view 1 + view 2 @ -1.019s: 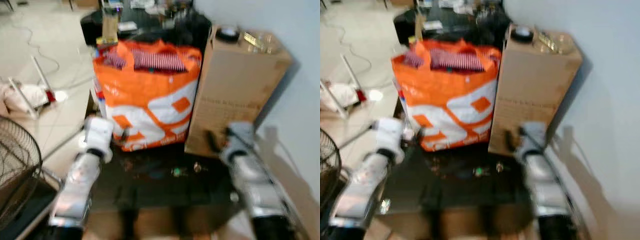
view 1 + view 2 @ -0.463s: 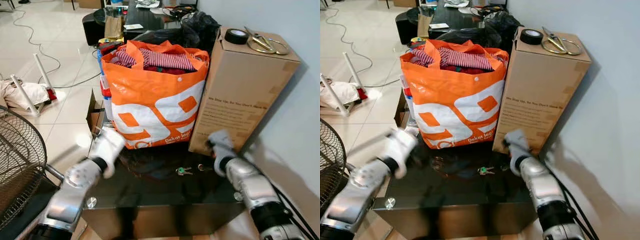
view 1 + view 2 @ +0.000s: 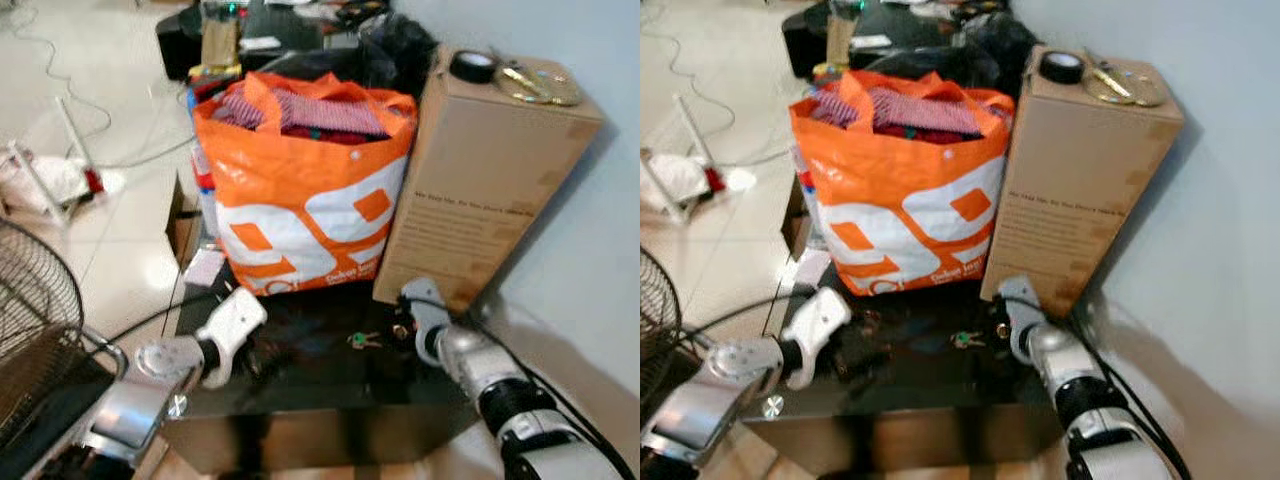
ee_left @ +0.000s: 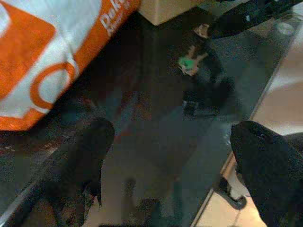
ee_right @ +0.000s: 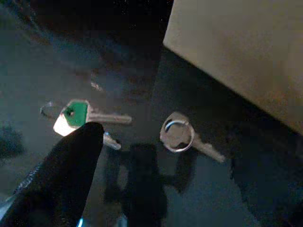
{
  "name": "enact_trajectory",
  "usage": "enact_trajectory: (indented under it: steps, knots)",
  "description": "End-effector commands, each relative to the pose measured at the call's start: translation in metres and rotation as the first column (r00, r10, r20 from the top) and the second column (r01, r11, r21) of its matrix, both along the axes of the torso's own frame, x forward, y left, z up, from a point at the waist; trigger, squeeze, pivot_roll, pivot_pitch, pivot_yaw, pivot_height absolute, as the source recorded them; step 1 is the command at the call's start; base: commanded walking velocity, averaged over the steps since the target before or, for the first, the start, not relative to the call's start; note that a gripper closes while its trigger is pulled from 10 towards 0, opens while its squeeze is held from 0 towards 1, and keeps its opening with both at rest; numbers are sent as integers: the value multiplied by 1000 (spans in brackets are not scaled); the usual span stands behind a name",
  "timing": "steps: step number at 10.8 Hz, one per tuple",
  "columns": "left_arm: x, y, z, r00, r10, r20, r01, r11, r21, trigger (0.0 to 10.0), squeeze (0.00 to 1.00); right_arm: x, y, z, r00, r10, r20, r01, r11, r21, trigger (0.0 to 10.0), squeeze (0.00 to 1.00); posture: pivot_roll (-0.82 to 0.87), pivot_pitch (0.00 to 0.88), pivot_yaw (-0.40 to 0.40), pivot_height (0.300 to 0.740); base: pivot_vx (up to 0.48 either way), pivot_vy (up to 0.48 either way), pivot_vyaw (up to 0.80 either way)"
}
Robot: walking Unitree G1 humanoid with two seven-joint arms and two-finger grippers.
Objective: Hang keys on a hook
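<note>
On the dark glass tabletop (image 3: 330, 385), the left hand (image 3: 243, 352) hovers low over the near-left part, its two black fingers (image 4: 85, 161) spread wide apart with nothing between them. The keys (image 3: 364, 341), one with a green head, lie flat on the tabletop toward its middle, and the right hand (image 3: 404, 322) sits just beside them on their right; whether it is open I cannot tell. Behind the keys stand an orange-and-white bag (image 3: 300, 195) stuffed with clothes and, to its right, a tall cardboard box (image 3: 480, 170).
</note>
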State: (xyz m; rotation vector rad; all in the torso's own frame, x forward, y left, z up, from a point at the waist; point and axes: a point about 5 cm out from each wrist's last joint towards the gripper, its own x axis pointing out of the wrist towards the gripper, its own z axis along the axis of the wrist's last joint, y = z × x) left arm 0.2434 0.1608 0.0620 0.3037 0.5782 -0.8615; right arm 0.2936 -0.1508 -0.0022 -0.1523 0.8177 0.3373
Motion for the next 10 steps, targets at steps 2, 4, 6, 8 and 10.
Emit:
enact_trajectory:
  steps: [2,4,6,8,10]
  knots:
    - [1,-2,0,1000,-14,-1,14,1000,14,10000,561,4,-1,1,1000,11,8,-11,1000,-21,9137,0,13,0,-94,740,0,0,0]
    - [0,-1,1,1000,-19,-12,20,1000,18,10000,557,5,2,-1,1000,19,0,-19,1000,-19,0,0,20,0,-105,740,0,0,0]
    - [-1,0,3,1000,-23,-9,23,999,23,10000,561,9,7,0,1000,-22,21,22,1000,3,0,0,34,0,-118,740,0,0,0]
    - [-2,4,12,1000,-19,17,18,1000,23,10000,565,12,12,2,996,-69,52,67,997,44,0,0,50,0,-120,740,0,0,0]
    - [-17,9,19,999,-53,-6,54,998,36,10000,565,7,14,-3,995,-85,44,82,995,63,0,0,74,0,-108,740,0,0,0]
